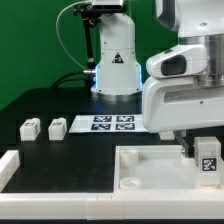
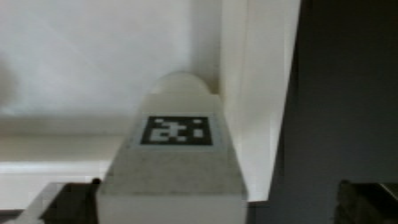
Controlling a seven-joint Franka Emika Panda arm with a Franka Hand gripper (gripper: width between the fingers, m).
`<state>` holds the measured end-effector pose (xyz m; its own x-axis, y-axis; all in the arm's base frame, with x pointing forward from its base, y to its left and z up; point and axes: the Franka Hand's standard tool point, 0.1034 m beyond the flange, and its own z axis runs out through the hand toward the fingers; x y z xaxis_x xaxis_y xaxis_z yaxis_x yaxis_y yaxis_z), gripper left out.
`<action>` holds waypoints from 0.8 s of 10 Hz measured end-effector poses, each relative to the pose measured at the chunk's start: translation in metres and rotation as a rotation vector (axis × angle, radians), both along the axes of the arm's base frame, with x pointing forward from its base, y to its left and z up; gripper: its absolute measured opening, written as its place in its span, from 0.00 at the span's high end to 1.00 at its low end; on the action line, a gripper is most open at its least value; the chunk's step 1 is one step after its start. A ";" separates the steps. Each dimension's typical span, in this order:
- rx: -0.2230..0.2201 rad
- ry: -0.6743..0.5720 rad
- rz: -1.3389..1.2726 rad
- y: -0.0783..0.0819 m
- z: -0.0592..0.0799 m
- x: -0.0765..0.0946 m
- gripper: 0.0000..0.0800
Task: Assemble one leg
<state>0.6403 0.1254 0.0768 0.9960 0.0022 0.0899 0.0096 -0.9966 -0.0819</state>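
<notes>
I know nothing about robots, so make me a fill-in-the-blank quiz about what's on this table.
1. Between the open jaws is a leg that bears a black-and-white ___.
2. Away from the tray, ___ more legs lie loose at the exterior view's left.
3. The marker board shows ___ tags.

Missing words: tag; two; four.

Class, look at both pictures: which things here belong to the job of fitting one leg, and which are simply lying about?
Belongs to the job:
- the leg at the gripper
- the tray-like piece it is over

Lying about:
- two spare legs on the dark table
- the marker board
- a white piece at the exterior view's left edge
</notes>
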 end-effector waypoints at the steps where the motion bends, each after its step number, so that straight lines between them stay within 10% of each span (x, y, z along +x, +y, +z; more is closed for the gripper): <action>1: 0.000 0.002 -0.025 -0.001 0.000 0.000 0.19; 5: 0.039 0.033 -0.377 -0.002 -0.001 0.000 0.61; 8: 0.093 0.067 -0.779 -0.005 -0.001 0.001 0.61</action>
